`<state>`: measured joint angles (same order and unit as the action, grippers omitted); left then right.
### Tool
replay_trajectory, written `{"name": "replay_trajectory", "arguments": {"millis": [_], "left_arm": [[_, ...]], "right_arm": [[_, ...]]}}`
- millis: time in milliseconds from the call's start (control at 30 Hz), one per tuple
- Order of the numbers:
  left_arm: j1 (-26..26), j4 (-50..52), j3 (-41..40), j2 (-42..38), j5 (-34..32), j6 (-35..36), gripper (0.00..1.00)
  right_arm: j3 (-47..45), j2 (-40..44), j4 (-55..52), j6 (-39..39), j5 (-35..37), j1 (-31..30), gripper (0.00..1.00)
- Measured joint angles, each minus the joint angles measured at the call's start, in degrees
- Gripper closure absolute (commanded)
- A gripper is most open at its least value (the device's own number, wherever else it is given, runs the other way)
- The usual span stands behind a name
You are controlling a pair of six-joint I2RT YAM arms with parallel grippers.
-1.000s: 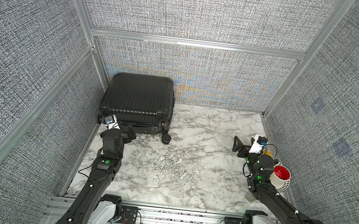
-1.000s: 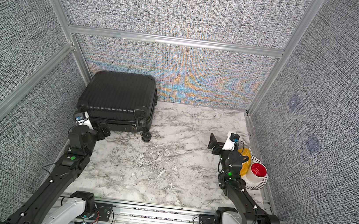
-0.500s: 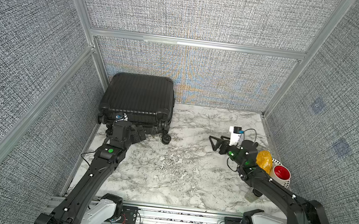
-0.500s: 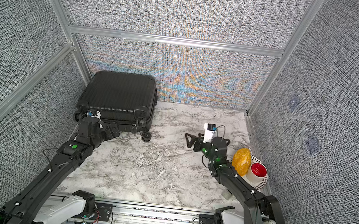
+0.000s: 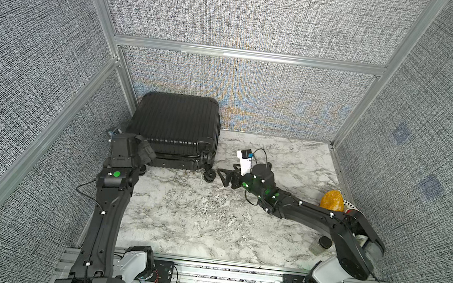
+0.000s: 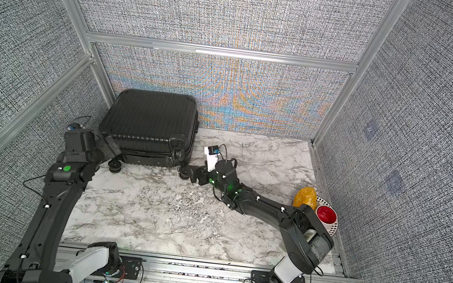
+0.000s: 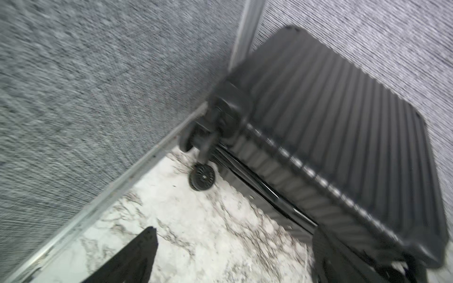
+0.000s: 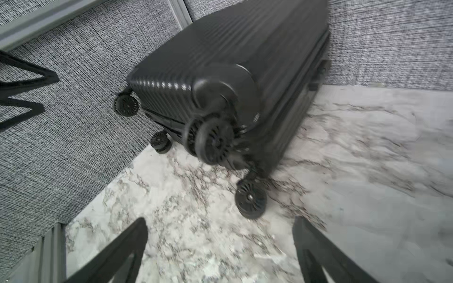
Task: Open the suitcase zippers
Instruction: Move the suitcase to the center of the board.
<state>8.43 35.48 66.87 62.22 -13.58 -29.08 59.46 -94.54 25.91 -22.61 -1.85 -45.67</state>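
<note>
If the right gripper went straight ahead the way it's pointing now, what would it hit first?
Most likely the corner wheel of the suitcase, lying just ahead of the right gripper, whose jaws stand open. Depth is approximate.

I was working in a lab test cell: grey fabric panels (image 5: 248, 14) in aluminium framing (image 5: 246, 54) filled the upper frame, a marble-look tabletop (image 5: 210, 218) lay mid-frame, and a mounting rail (image 5: 233, 278) ran along the bottom.

Suitcase (image 5: 175, 124) back left, lying on table (image 5: 196, 217); plate (image 6: 332, 230) far right, cup (image 6: 326, 214) apparently on it.
</note>
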Motion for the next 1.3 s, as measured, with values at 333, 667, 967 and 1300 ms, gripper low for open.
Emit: {"name": "replay_trajectory", "arguments": {"millis": [333,667,967,1300], "left_arm": [[7.67,5.14,4.07,4.39,1.88,2.58,0.01],[8.07,5.29,1.86,3.02,3.63,4.07,0.01],[8.07,5.27,0.81,2.80,4.81,5.09,0.01],[6.08,2.01,-2.82,1.64,15.52,9.18,0.01]], "right_arm": [[28.85,-16.48,-22.34,-2.80,15.56,-6.91,0.08],[45.53,-27.93,-33.75,-2.60,24.72,-7.87,0.23],[52.59,-32.00,-37.64,-1.51,27.50,-7.28,0.51],[42.97,-24.94,-35.65,-4.20,29.33,-5.46,0.70]]}}
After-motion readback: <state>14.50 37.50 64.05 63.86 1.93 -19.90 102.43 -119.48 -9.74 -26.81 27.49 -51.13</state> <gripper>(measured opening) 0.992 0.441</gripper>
